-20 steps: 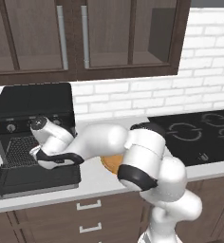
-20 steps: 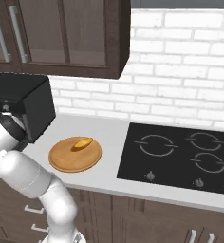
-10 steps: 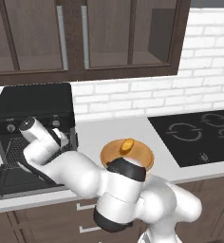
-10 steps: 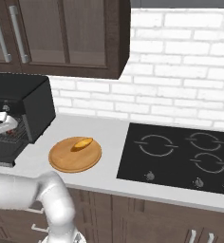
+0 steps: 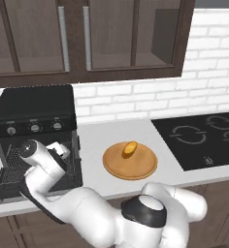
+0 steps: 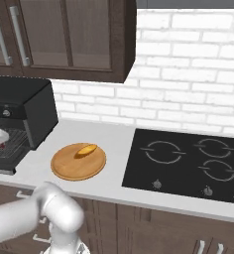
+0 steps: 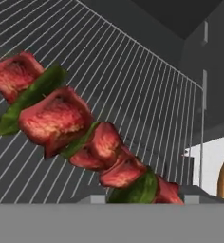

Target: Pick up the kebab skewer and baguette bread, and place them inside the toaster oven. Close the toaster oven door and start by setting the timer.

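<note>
On the grey counter [image 5: 102, 145], under the dark wooden cabinets [image 5: 87, 38] and in front of the white brick wall [image 6: 188, 104], the black toaster oven [image 5: 34, 109] stands at the left end with its door [image 5: 19, 186] dropped flat toward the front. To the right, the flat black cooktop [image 6: 188, 161] lies set into the counter. Between them sits the round wooden plate [image 5: 130, 162], and the baguette bread [image 5: 129, 149] lies on the far part of it.

The white arm reaches into the open oven, and the gripper [image 5: 63, 150] sits at the mouth of the oven over the wire rack [image 7: 109, 85]. In the hand view, the kebab skewer [image 7: 80, 133] runs slantwise close before the camera, red meat chunks and green pieces in a row, with the rack's wires behind it. The fingertips are hidden, so I cannot tell whether they clasp the skewer or have let it go.
</note>
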